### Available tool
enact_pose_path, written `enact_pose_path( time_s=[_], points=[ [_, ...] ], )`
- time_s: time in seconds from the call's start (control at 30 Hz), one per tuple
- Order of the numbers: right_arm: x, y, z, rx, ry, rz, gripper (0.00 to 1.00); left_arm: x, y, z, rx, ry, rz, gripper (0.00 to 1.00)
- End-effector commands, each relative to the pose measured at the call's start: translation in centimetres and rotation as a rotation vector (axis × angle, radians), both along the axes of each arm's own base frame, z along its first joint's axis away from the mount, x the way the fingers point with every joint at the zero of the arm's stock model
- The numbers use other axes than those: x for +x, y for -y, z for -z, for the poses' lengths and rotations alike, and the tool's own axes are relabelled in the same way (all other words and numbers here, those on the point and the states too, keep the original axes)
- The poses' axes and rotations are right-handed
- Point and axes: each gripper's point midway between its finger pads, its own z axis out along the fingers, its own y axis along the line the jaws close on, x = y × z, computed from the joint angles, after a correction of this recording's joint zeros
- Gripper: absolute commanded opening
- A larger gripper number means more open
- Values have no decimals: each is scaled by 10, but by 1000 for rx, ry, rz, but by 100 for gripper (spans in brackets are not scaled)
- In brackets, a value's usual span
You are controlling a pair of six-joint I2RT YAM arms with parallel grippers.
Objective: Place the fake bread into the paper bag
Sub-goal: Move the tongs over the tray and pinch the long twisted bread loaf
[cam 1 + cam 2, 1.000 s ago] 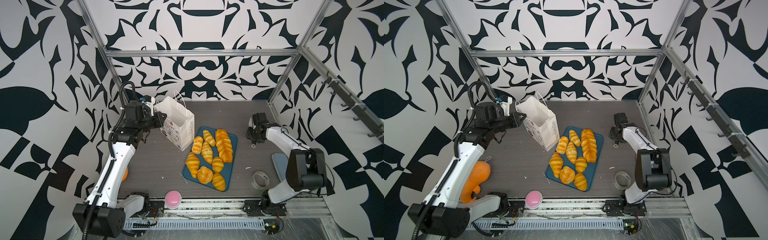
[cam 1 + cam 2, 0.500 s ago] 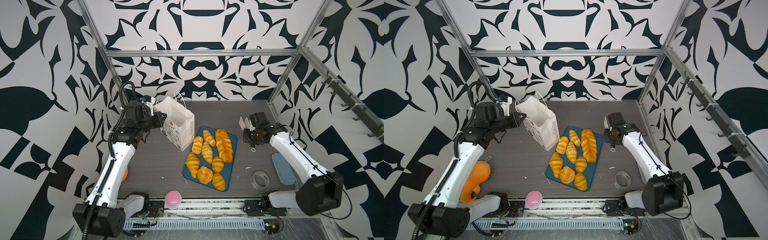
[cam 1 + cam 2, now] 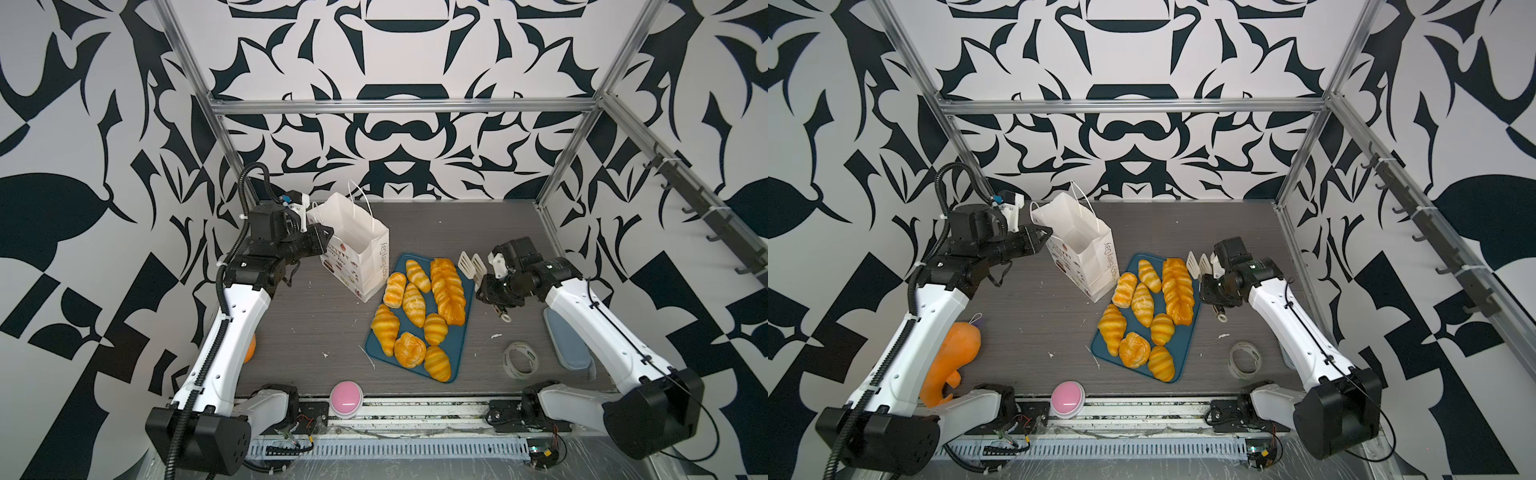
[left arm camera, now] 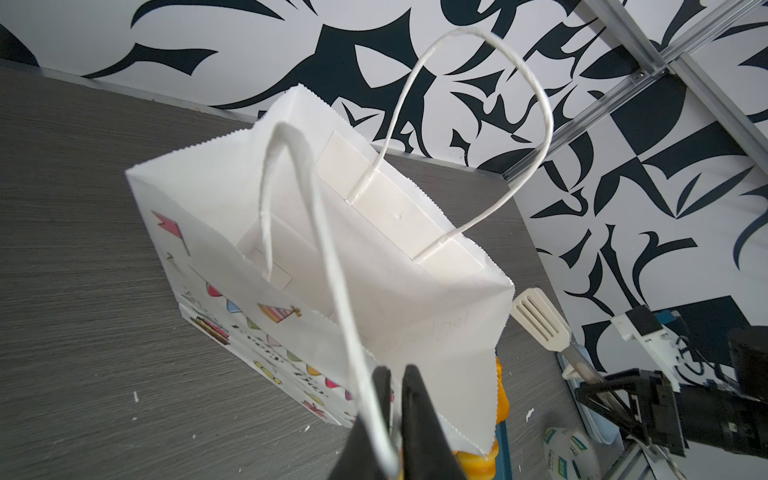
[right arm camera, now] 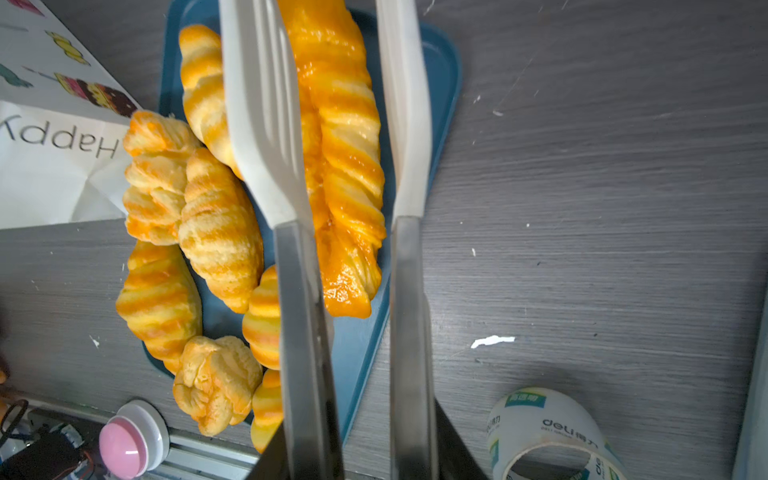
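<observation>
The fake bread lies on a blue tray: a long braided loaf, a round bun and several croissants. The white paper bag stands open just left of the tray. My left gripper is shut on the bag's near cord handle. My right gripper is shut on white-tipped metal tongs. The tongs' blades stand apart above the loaf and the tray's right rim.
A tape roll lies right of the tray near the front. A pink button sits at the front edge. An orange plush toy lies under the left arm. A grey-blue lid lies by the right arm.
The right arm has swung left towards the tray, bringing the tongs over the loaf's far end, and the blades have spread. The left arm and bag have stayed still.
</observation>
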Motion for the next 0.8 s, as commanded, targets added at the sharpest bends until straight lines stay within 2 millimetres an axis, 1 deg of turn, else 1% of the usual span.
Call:
enact_pose_path(
  time_s=[0.0, 0.23, 0.5, 0.77],
  points=[
    [-11, -7, 0, 40, -13, -35, 40, 0, -3, 6, 14, -9, -9, 12],
    [-15, -13, 15, 72, -46, -45, 42, 0, -1, 6, 6, -11, 1, 12],
    [-7, -13, 29, 61, -51, -34, 46, 0, -2, 6, 7, -10, -1, 12],
    [-3, -12, 39, 45, -63, -29, 46, 0, -2, 6, 8, -10, -1, 12]
  ],
)
